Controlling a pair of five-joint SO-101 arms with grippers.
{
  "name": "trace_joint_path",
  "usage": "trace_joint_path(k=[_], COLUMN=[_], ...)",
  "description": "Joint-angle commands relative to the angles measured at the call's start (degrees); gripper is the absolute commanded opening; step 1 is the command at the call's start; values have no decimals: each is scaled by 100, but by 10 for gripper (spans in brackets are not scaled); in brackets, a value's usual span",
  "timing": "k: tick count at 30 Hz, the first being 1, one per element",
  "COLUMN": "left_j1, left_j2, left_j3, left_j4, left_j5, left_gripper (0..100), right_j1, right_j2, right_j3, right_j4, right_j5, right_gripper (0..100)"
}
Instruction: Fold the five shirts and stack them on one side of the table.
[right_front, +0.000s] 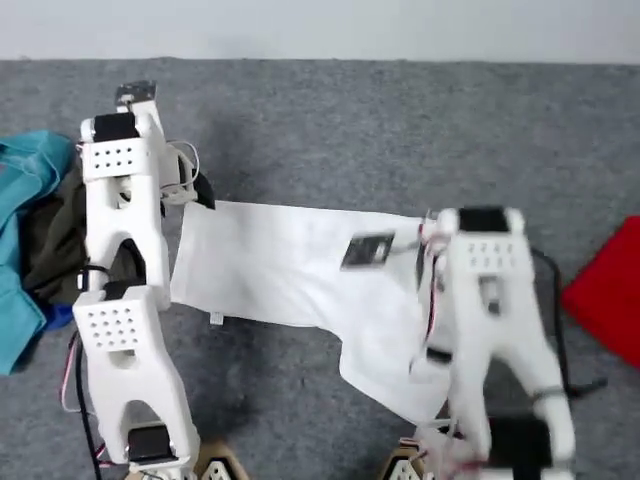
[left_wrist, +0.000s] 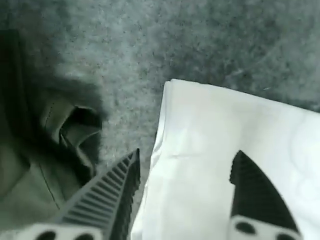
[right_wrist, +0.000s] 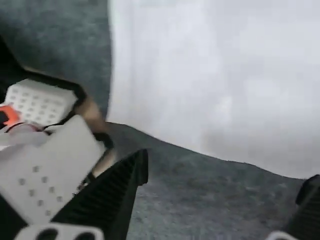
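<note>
A white shirt (right_front: 290, 265) lies spread on the grey table, partly folded, with its lower right part under the right arm (right_front: 485, 300). My left gripper (left_wrist: 188, 156) is open at the shirt's far left corner (right_front: 195, 200). The shirt's folded edge (left_wrist: 165, 130) runs between its two fingers. My right gripper (right_wrist: 225, 175) is open above bare grey table. The white shirt (right_wrist: 215, 75) lies just beyond its fingertips. A pile of shirts sits at the left edge: teal (right_front: 25, 190), dark olive (right_front: 55, 240) and a bit of blue (right_front: 55, 315).
A red shirt (right_front: 610, 290) lies at the table's right edge. The dark olive shirt (left_wrist: 45, 150) is close beside the left gripper. The left arm's white perforated body (right_wrist: 40, 105) stands off to one side of the right gripper. Grey table (right_front: 400, 130) stretches behind the white shirt.
</note>
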Motion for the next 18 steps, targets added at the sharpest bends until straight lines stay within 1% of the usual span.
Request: trace_joint_path(k=[1, 5, 8, 12, 15, 18], left_j1=[62, 105, 105, 79, 79, 70], left_j2=[-563, -651, -659, -668, -668, -677], left_j3=[154, 215, 312, 505, 549, 541], left_j4=[167, 167, 167, 167, 167, 167], left_j5=[9, 9, 9, 18, 26, 26], left_gripper=[275, 275, 275, 275, 275, 275], right_j1=[-374, -725, -1015, -1648, -2114, -2273], right_j2=[-1209, -2018, -2185, -1938, -1455, -813], right_j3=[1125, 2154, 2075, 2198, 2224, 2075], right_j4=[251, 224, 198, 57, -136, -312], right_j5=[97, 88, 88, -123, -202, -202], right_gripper=[456, 456, 456, 456, 456, 456])
